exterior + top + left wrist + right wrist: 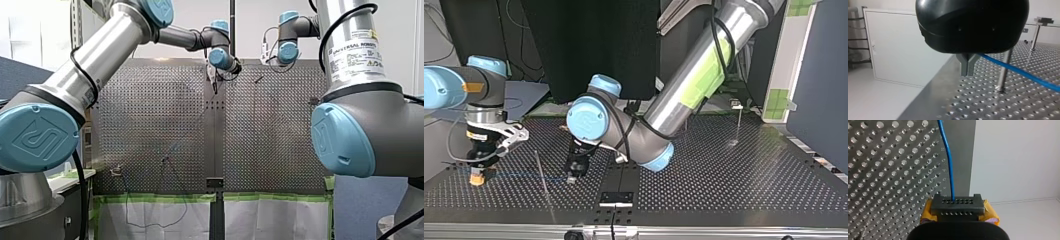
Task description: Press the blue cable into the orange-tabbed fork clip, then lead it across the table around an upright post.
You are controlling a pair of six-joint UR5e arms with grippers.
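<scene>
Routing step, I judge — my left gripper (967,72), clamped on the blue cable (1020,72), must next swing it round the near post (1002,78)

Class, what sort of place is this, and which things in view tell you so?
Probably a robotics lab or test cell: my left arm and my right arm, both industrial robots, reach over a perforated metal table, with a blue cable stretched over it.

- A robotics lab: my left arm (95,65) and my right arm (360,60), industrial ones with blue joint caps, work over a perforated metal counter (734,170).
- Green tape (150,198) edges the counter.
- A plain white wall panel (905,47) stands beside it.
</scene>
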